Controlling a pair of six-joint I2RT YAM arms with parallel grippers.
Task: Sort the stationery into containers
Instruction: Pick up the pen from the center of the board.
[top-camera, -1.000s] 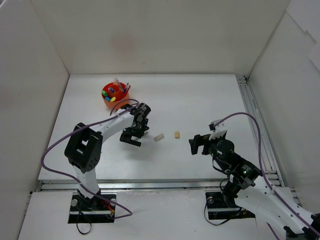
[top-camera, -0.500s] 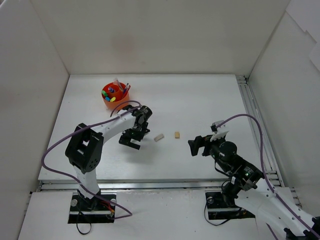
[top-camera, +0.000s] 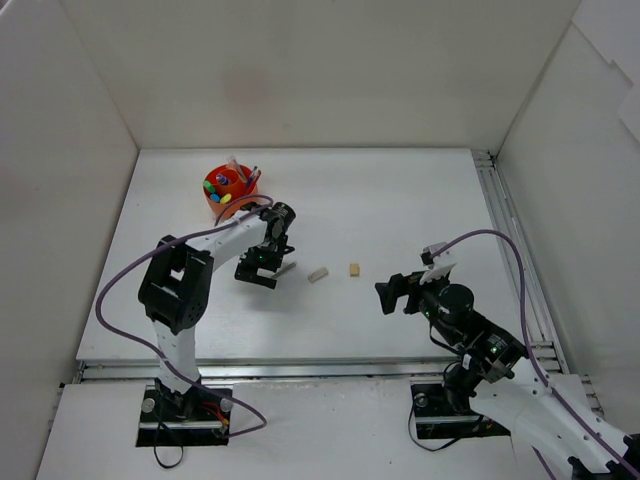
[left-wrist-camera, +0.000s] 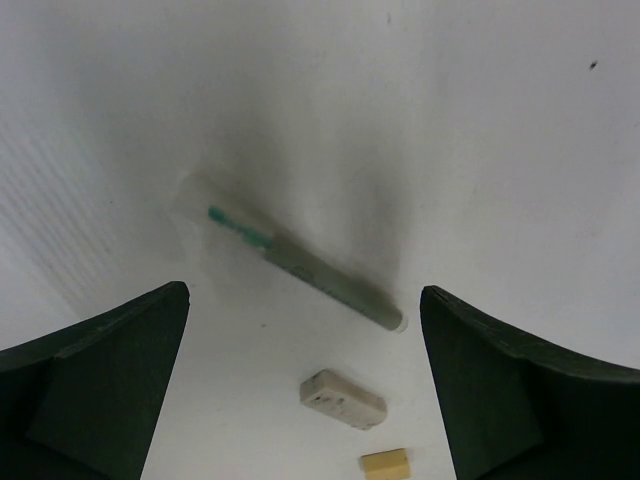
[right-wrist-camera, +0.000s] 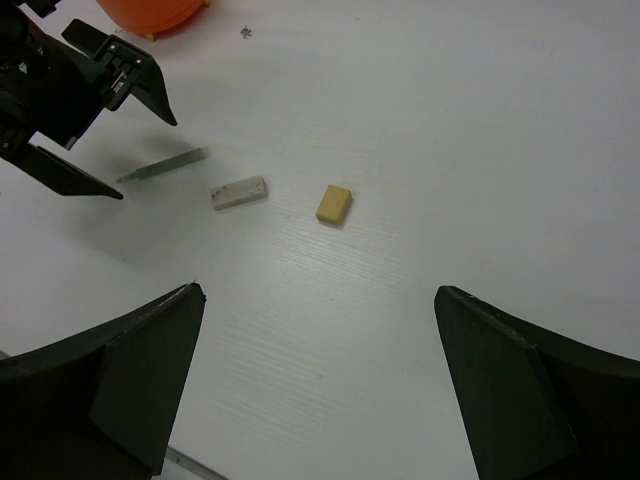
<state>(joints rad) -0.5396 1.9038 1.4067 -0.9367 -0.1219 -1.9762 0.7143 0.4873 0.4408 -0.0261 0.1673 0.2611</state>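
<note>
Left claw (top-camera: 258, 272) hangs wide open, empty, over the grey-green pen (left-wrist-camera: 300, 268) lying flat between its jaws (one end looks clear, hard to tell). I'd square the jaws across the barrel and descend centred, sparing the pale eraser (left-wrist-camera: 342, 399) nearby.

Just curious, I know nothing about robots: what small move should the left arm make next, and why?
Probably lower the left gripper straight down over the grey-green pen: its jaws stand open, and the pen lies flat between and below them, not yet gripped.
</note>
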